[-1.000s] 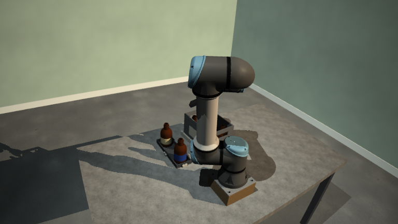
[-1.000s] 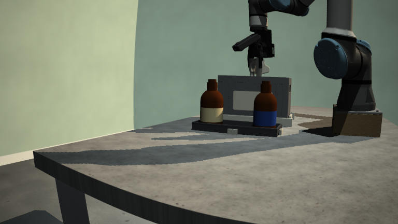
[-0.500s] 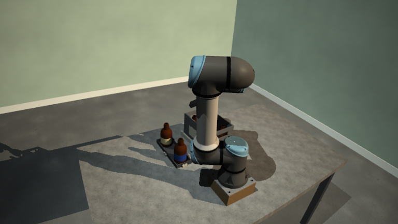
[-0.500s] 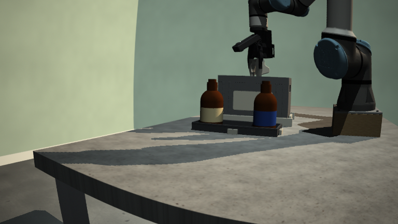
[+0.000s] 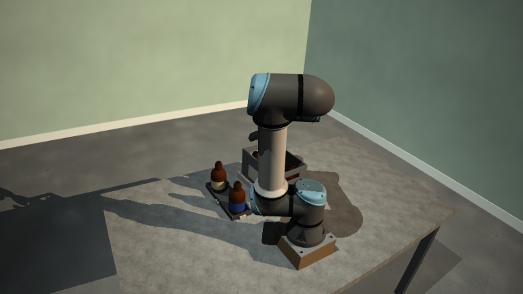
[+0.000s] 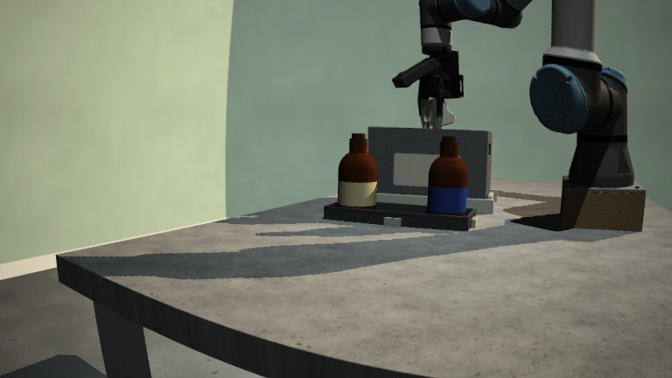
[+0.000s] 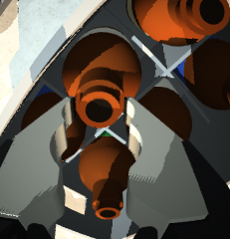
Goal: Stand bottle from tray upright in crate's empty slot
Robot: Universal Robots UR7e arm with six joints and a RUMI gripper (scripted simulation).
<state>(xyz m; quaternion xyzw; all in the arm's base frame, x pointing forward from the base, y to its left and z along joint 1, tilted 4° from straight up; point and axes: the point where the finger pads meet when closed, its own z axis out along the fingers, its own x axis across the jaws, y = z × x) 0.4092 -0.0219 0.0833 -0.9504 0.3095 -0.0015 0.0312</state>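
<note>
My gripper [image 6: 431, 125] [image 7: 100, 99] is shut on the neck of a brown bottle [image 7: 102, 62]. In the wrist view the bottle's body is among the dividers of the grey crate [image 5: 247, 162] [image 6: 381, 168]; its base is hidden, so I cannot tell if it touches the crate floor. In the exterior view the fingertips are at the crate's rim and the crate wall hides the bottle. The dark tray [image 5: 220, 202] [image 6: 356, 215] holds an upright cream-label bottle [image 5: 218, 178] [image 6: 357, 176] and an upright blue-label bottle [image 5: 237, 197] [image 6: 448, 176]. The arm hides the gripper in the top view.
Several other brown bottles stand around the held one in the crate, including one [image 7: 106, 166] below it and one [image 7: 164, 20] at upper right in the wrist view. The tray is close beside the crate. The robot's base block [image 5: 317, 254] [image 6: 602, 209] stands on the table near them.
</note>
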